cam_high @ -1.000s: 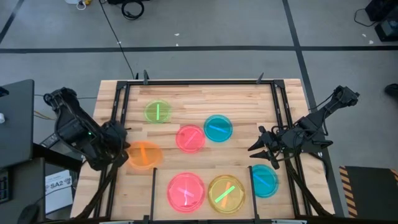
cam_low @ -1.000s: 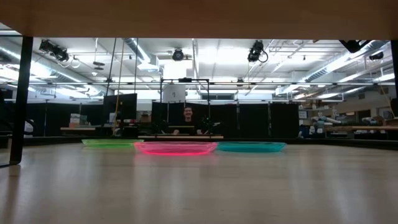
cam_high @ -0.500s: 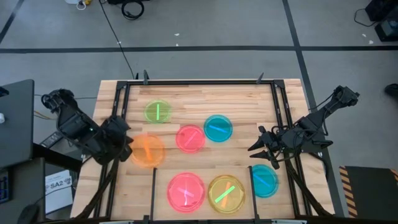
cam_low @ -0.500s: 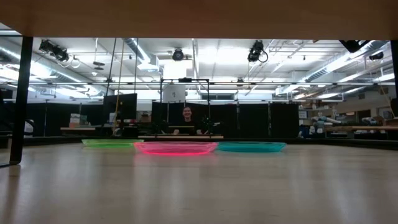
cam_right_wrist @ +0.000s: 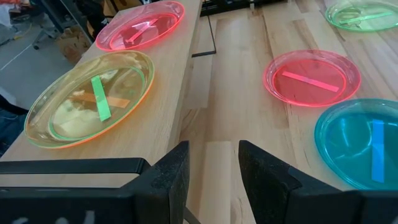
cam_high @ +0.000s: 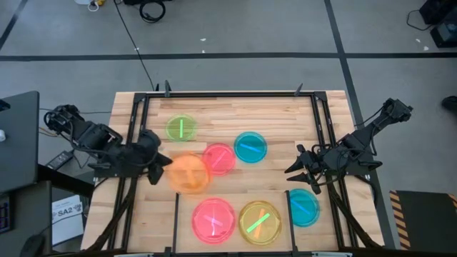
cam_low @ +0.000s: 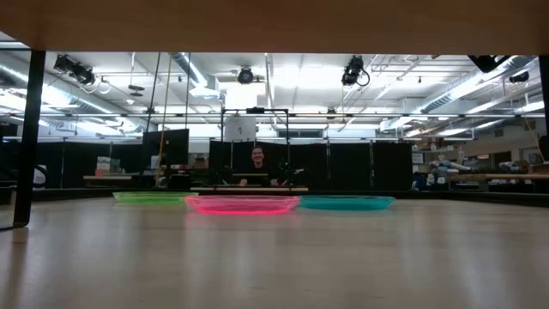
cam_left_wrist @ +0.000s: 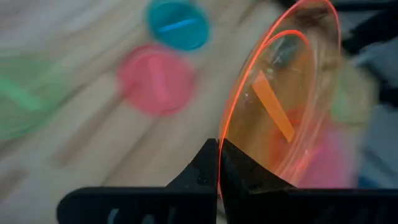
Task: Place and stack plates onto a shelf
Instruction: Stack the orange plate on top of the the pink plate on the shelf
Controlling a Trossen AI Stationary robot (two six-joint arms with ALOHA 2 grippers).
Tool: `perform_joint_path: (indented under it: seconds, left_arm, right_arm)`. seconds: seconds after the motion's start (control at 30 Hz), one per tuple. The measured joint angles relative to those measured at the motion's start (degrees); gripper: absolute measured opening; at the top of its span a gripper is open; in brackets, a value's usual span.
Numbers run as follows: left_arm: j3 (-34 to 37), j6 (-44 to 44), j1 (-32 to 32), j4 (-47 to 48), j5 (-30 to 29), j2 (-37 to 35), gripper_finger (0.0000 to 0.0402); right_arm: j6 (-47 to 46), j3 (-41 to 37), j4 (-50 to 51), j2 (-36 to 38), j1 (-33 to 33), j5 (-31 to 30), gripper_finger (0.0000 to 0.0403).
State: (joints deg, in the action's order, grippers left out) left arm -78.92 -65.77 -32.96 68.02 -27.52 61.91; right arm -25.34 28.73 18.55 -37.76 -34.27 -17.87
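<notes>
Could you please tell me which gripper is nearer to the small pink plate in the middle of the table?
Left. The left gripper, jaws shut on the orange plate, sits just beside the small pink plate. The right gripper waits farther away, across the table, near its right edge.

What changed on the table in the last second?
The left end effector, shut on the orange plate, carried it from the table's left edge toward the middle, next to the small pink plate. The right end effector and the other plates stayed put.
</notes>
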Motion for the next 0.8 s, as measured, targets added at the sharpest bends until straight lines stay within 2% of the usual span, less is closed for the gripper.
perform_joint_path:
  seconds: [0.27,0.6,0.8]
  left_arm:
    - [-0.04,6.49,0.71,-15.72,5.12,4.86,0.0006]
    - [0.03,4.93,0.71,-22.23,17.51,15.78,0.0007]
    - [0.03,3.41,0.97,-25.18,21.54,20.19,0.0007]
  right_arm:
    - [0.00,0.00,0.00,0.00,-0.01,0.00,0.0144]
    - [0.00,0.00,0.02,0.00,-0.01,1.01,0.0144]
    - [0.00,0.00,0.02,0.00,-0.01,1.44,0.0144]
